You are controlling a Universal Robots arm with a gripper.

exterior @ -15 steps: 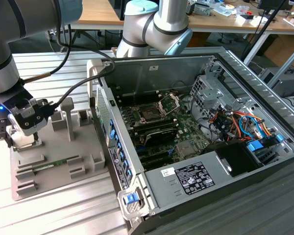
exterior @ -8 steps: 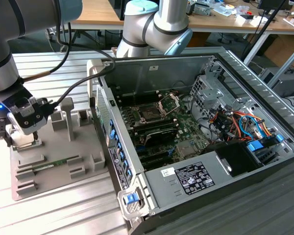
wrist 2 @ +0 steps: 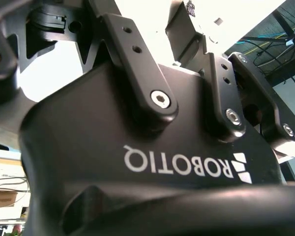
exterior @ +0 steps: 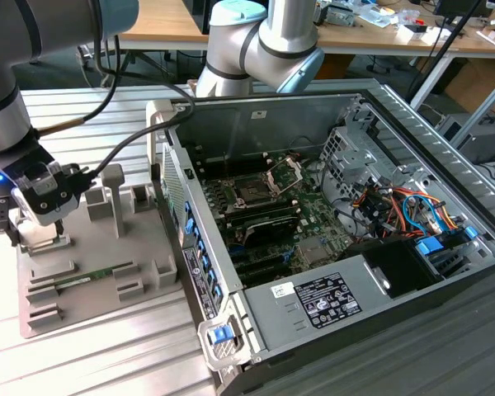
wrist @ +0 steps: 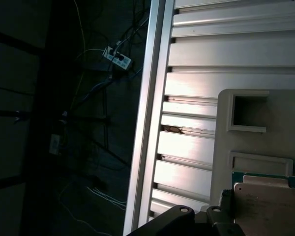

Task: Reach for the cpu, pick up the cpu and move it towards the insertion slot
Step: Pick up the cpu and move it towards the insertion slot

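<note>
Noted: gripper [exterior: 33, 238] low over cpu [wrist: 267, 209] in grey tray [exterior: 99, 297], jaws spread. Chip edges are best straddled squarely and descent kept level before closing.

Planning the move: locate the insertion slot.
The insertion slot sits on the motherboard inside the open case, toward the exterior view's right of the grey tray.

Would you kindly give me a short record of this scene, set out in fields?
gripper: over the grey fixture tray, at the exterior view's left
cpu: on the tray, close by the gripper in the first wrist view
insertion slot: on the motherboard in the open case, apart from the gripper
memory stick: lying on the tray
</note>
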